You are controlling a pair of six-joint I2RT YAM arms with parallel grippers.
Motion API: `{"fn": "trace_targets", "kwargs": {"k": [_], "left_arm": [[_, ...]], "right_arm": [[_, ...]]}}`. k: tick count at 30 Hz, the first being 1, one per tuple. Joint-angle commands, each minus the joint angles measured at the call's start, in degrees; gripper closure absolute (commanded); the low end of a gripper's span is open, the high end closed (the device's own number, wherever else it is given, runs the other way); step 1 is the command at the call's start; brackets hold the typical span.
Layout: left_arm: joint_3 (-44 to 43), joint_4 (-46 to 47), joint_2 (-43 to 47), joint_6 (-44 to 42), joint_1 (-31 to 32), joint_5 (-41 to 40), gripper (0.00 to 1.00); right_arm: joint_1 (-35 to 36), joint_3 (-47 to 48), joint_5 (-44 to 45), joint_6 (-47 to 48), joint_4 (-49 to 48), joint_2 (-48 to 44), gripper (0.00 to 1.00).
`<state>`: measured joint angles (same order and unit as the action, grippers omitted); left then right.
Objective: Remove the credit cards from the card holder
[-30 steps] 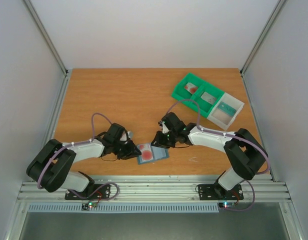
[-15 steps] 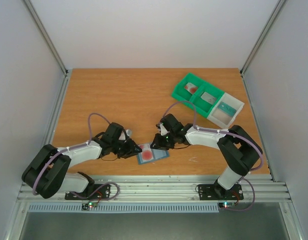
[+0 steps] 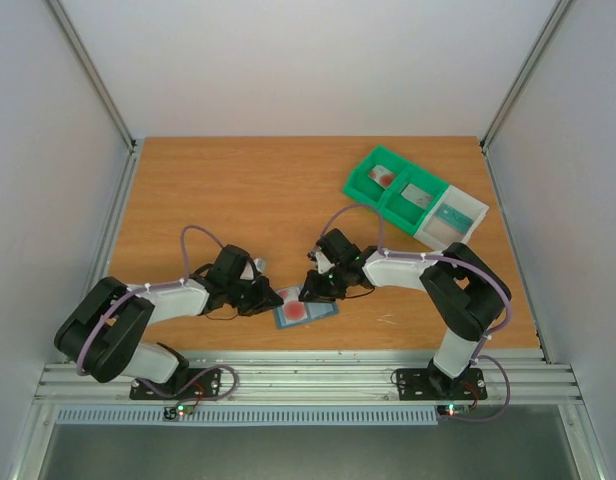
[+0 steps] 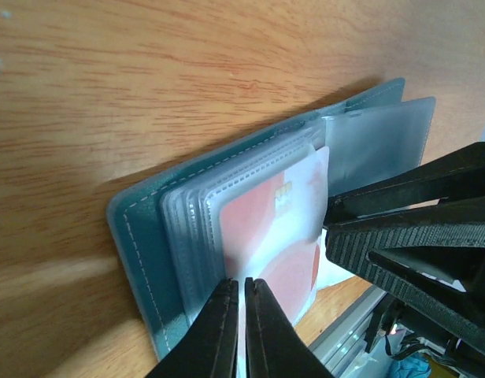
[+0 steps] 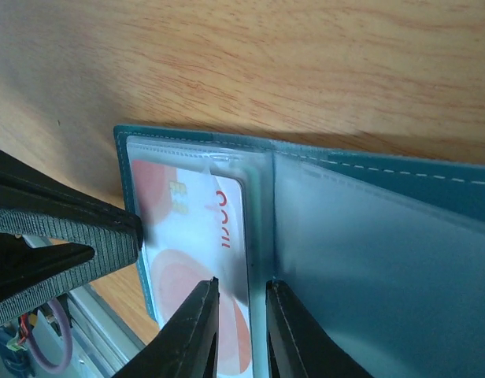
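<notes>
On the table (image 3: pixel 238 190), near its front edge, the holder (image 3: pixel 326 309) lies open between both grippers; left gripper (image 4: pixel 242 290) is closed to a sliver, nipping the outer edge of the sleeves (image 4: pixel 194 224); right gripper (image 5: pixel 241 285) is slightly parted, over the sleeves by the fold; a red card (image 4: pixel 262 216) sits in the top sleeve; its red print (image 5: pixel 229 222) is too blurred to read.
</notes>
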<state>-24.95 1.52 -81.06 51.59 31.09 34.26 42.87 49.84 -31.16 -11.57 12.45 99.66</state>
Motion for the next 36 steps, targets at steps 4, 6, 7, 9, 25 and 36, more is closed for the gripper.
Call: {"fn": "trace_targets", "kwargs": {"k": [4, 6, 7, 9, 25, 36], "left_arm": [[-0.2, -1.2, -0.6, -3.7, 0.0, -3.2, 0.94], [-0.6, -3.0, -0.8, -4.5, 0.0, -3.6, 0.94], [-0.9, -3.8, -0.8, -4.7, 0.0, -3.8, 0.94], [-1.1, -4.5, -0.8, -5.2, 0.0, -4.4, 0.94], [-1.7, -5.9, -1.7, -7.7, -0.1, -5.0, 0.92], [-1.4, -5.2, -1.9, -8.2, 0.0, -4.6, 0.92]], "right_arm": [[0.5, 0.7, 0.5, 2.4, 0.8, 1.1, 0.85], [0.5, 0.4, 0.2, 2.4, 0.4, 1.4, 0.87], [0.5, 0.3, 0.2, 2.4, 0.3, 1.6, 0.88], [0.5, -0.1, 0.4, 2.4, -0.1, 1.7, 0.90], [0.0, -4.7, 3.6, 0.8, -3.8, -2.2, 0.99], [-0.2, -6.5, 2.0, -1.8, -7.5, -3.2, 0.94]]}}
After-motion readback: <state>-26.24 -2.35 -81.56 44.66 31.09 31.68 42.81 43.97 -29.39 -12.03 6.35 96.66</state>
